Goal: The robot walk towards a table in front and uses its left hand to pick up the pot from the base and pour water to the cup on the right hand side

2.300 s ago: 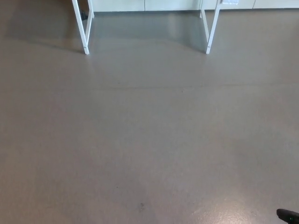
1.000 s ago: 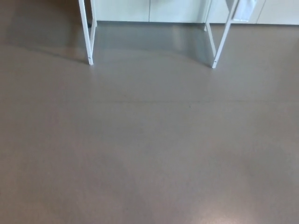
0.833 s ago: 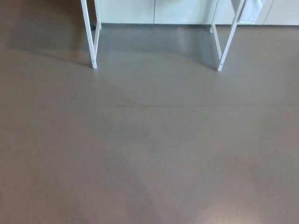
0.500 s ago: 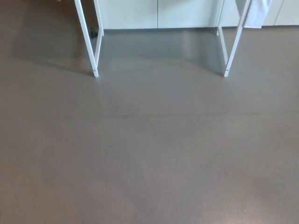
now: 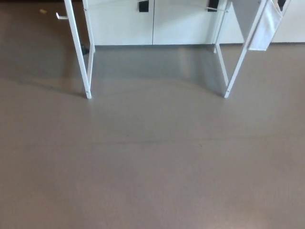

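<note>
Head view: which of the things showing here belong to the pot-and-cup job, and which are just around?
Belongs to the job:
- thin white metal table legs, the only part of the table in view; pot, base and cup are not visible.

Just around:
- plain grey-brown floor
- white cabinet doors with black handles
- white cloth hanging at the right leg

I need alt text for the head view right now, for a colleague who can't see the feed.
Bare grey-brown floor fills most of the head view, with the white table legs standing at the top and white cabinet doors behind them. A white cloth hangs at upper right. No tabletop, pot, cup or robot hand shows.
</note>
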